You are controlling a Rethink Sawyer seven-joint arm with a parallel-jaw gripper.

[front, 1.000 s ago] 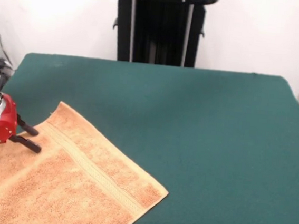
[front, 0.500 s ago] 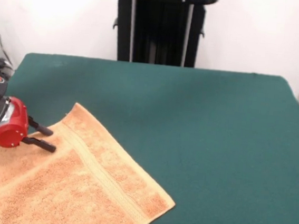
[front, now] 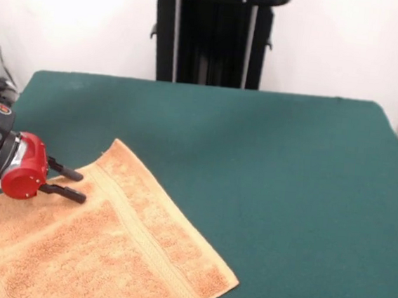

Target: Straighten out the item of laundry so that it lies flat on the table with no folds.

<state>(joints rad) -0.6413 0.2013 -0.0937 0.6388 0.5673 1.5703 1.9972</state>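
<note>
Since a moment ago the gripper (front: pixel 79 185) has travelled toward the middle of the table, and the towel (front: pixel 105 246) has slid along with it, its far corner and its near right corner both lying further in than before. The arm's red wrist comes in low from the side, and its two black fingers (front: pixel 68 193) lie nearly level, one just above the other with a gap between them. They rest at the towel's upper edge, right by the woven band, and press on the cloth there, with none of it pinched between them.

Out from the fingertips the towel spreads toward the camera and runs off the picture's lower edge, so part of it is hidden. What shows looks mostly flat, with the band stripe running straight away from the gripper to the near right corner. The green table (front: pixel 288 172) beyond the fingertips has plenty of room.

To do this drag well, I would keep the pull low and steady along the surface, so the trailing cloth is drawn taut instead of bunching, and lift off only once the whole towel sits on the table.
</note>
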